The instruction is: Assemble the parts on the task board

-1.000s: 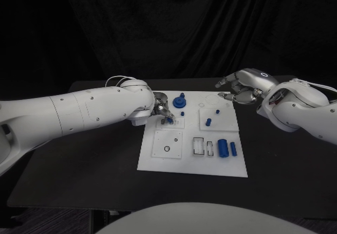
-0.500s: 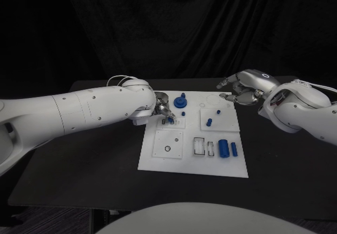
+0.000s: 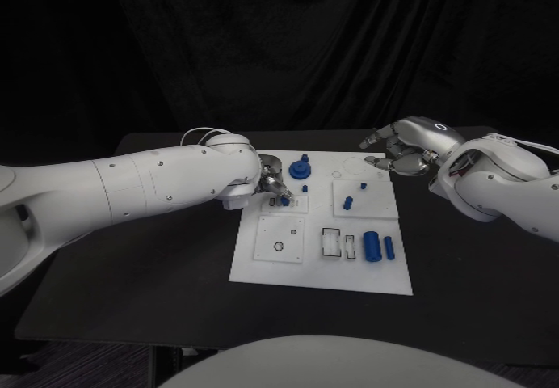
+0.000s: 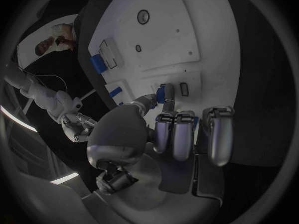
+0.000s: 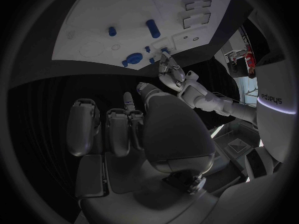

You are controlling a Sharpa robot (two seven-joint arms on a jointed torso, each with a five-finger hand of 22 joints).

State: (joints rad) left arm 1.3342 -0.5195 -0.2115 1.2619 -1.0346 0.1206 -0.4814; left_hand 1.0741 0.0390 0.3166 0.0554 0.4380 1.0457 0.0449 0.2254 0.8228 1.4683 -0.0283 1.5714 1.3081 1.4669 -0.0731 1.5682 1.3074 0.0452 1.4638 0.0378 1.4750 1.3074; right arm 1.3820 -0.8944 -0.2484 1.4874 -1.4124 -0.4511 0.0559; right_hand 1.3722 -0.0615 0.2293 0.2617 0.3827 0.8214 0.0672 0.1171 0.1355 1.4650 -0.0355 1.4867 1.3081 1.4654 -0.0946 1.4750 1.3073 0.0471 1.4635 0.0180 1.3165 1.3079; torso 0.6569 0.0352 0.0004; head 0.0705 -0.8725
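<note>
Both arms wear smooth white shells with small dark screws. Thin white cables loop at the left arm's (image 3: 140,186) wrist. Each silver hand, left hand (image 4: 181,129) and right hand (image 3: 402,149), has grey segmented fingers.

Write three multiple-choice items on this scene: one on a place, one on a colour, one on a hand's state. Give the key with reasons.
1. Where is the left hand?
A. over the task board's far left part
B. off the table
C. at the board's near edge

2. What colour is the part it pinches?
A. red
B. blue
C. yellow

3. The right hand:
A. holds a large cylinder
B. presses the board
C. holds nothing, at the board's far right corner

Key: 1 A, the head view shows it there; 2 B, left wrist view shows blue between the fingers; 3 C, its fingers hold no part.
</note>
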